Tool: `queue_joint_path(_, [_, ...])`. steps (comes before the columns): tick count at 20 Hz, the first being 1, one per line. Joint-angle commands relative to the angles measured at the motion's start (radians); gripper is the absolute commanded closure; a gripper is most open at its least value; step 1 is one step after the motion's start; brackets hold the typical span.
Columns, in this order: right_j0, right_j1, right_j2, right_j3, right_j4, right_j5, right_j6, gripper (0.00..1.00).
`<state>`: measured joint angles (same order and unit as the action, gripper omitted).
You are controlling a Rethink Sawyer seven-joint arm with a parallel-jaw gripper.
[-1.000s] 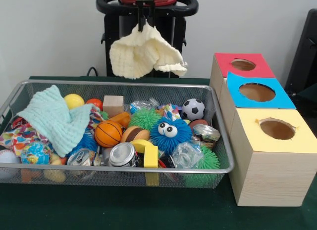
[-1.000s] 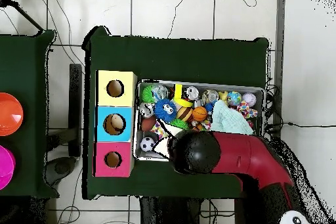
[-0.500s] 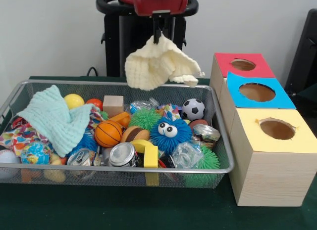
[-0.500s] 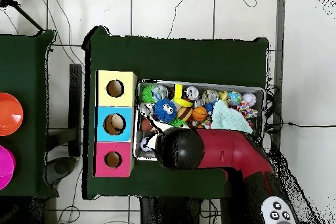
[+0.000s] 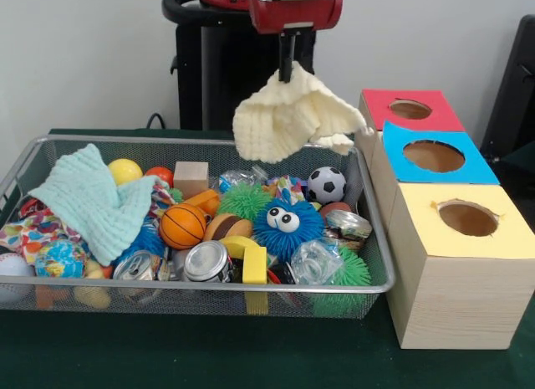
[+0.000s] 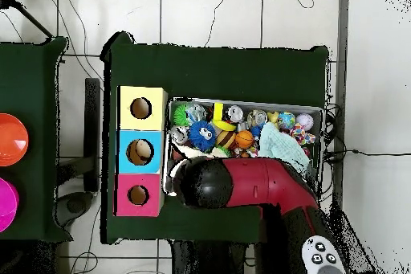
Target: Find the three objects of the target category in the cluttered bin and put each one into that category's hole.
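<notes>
My gripper [image 5: 288, 69] hangs above the far right part of the wire bin [image 5: 100, 299], shut on a cream knitted cloth [image 5: 288, 117] that dangles below it, close to the red-topped box [image 5: 410, 110]. A mint green cloth [image 5: 88, 201] lies in the bin's left half, and a colourful patterned cloth [image 5: 33, 230] shows beneath it. The blue-topped box [image 5: 433, 157] and yellow-topped box [image 5: 468, 219] each have a round hole. In the overhead view the arm [image 6: 241, 184] covers the gripper and the held cloth, beside the red box [image 6: 138, 195].
The bin holds a basketball toy [image 5: 182, 226], a soccer ball [image 5: 326, 185], a blue fuzzy toy with eyes [image 5: 287, 223], cans [image 5: 206, 262], a wooden block [image 5: 191, 177] and spiky balls. The three boxes stand in a row right of the bin.
The gripper has carried the cream cloth to the right in the front view, from over the bin's middle toward the red-topped box. The bin's contents have not moved.
</notes>
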<state>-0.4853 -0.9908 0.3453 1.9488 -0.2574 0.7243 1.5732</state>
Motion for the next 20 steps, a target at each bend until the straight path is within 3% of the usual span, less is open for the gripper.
queue_joint_path(1, [0.002, 0.002, 0.009, 0.052, 0.020, -0.083, 0.103, 0.00])
queue_joint_path(12, [-0.024, 0.015, 0.005, 0.074, 0.026, -0.093, 0.084, 0.00])
queue_joint_path(20, [-0.094, 0.029, 0.019, 0.052, 0.003, -0.064, 0.000, 0.00])
